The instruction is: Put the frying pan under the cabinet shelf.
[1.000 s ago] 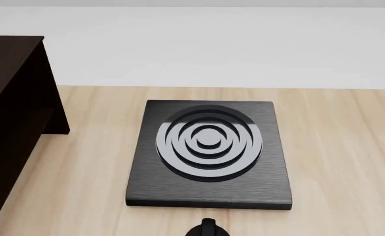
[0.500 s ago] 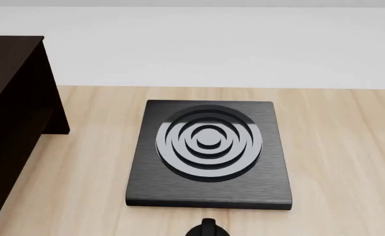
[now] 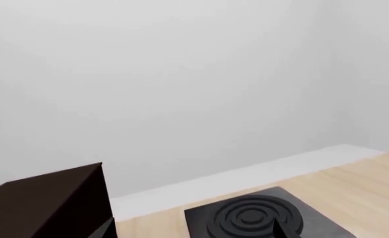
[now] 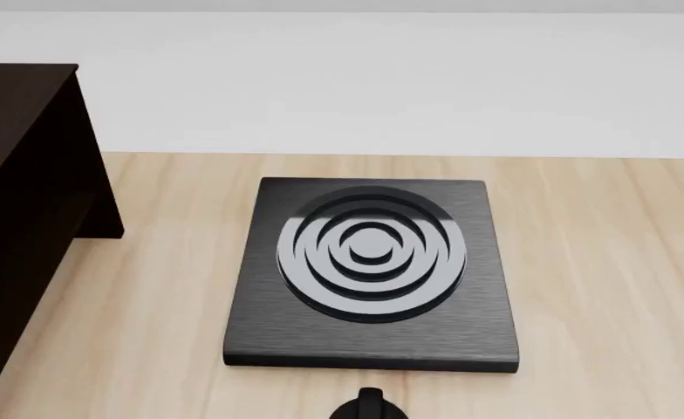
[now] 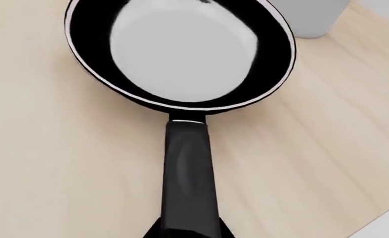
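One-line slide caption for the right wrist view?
Round glossy black frying pan with long black handle lying on pale wooden tabletop.

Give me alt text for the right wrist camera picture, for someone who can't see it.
A glossy black frying pan with a thin pale rim lies on a light wooden table, its long black handle running toward the camera. A pale object sits just beyond the pan.

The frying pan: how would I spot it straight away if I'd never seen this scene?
Look at the pale wooden tabletop in the right wrist view. The frying pan lies flat on it, round and glossy black. Its thin pale rim and long black handle set it apart from the white pot beside it.
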Controlling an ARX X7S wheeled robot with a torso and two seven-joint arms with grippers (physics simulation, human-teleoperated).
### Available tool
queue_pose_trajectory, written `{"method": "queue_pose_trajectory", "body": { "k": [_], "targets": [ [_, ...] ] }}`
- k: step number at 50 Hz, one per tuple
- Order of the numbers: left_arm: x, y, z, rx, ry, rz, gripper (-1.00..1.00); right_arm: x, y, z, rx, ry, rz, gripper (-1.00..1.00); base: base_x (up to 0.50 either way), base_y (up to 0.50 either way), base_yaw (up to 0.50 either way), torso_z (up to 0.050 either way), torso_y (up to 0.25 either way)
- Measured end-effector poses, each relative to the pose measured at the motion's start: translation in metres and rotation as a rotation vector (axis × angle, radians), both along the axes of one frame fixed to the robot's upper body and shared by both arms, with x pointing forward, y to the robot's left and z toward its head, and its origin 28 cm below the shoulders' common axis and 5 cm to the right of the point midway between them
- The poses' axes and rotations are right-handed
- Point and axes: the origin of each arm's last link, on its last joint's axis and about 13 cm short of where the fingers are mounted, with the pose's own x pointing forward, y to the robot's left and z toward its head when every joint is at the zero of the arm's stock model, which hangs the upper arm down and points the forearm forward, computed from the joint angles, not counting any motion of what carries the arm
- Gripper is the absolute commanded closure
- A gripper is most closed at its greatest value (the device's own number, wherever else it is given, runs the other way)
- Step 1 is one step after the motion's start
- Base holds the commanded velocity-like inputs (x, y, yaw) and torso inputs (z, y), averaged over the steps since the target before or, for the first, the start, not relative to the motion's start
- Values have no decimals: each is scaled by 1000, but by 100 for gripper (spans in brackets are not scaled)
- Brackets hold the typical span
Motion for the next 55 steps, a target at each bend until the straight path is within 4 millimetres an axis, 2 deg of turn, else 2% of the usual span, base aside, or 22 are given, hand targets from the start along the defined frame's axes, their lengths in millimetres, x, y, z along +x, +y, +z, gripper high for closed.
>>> {"method": "queue_pose_trajectory", "body": {
  "k": [12,35,55],
  "targets": [
    [-4,0,3,4,-20,-2,-100,7,3,13,-8,-16,25,100,0,0,0,0,1],
    [-19,6,6,-4,-56,-2,-100,39,11,79,-121,-119,152,100,0,0,0,0,1],
    [-35,17,2,13,-54,6,-100,60,16,117,-186,-151,243,100,0,0,0,0,1]
  ]
}}
